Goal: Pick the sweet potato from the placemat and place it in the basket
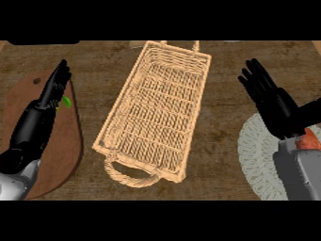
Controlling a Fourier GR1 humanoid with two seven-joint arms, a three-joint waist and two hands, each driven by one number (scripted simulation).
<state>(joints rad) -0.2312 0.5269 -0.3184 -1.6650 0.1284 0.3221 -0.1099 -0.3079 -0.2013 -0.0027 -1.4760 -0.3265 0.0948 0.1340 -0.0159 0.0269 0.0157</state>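
An orange-red sweet potato (309, 140) lies on the pale round woven placemat (256, 160) at the right, mostly hidden under my right wrist. My right hand (274, 104) hovers over it, open, fingers straight and pointing away, thumb spread to the right. The long wicker basket (157, 110) with a rope handle at its near end stands in the middle, nothing inside it. My left hand (53, 89) is open with straight fingers over the brown board at the left, well apart from the basket.
A brown wooden cutting board (62, 141) lies at the left under my left arm, with a small green thing (66, 101) on it beside the hand. The wooden counter (222, 84) runs between basket and placemat.
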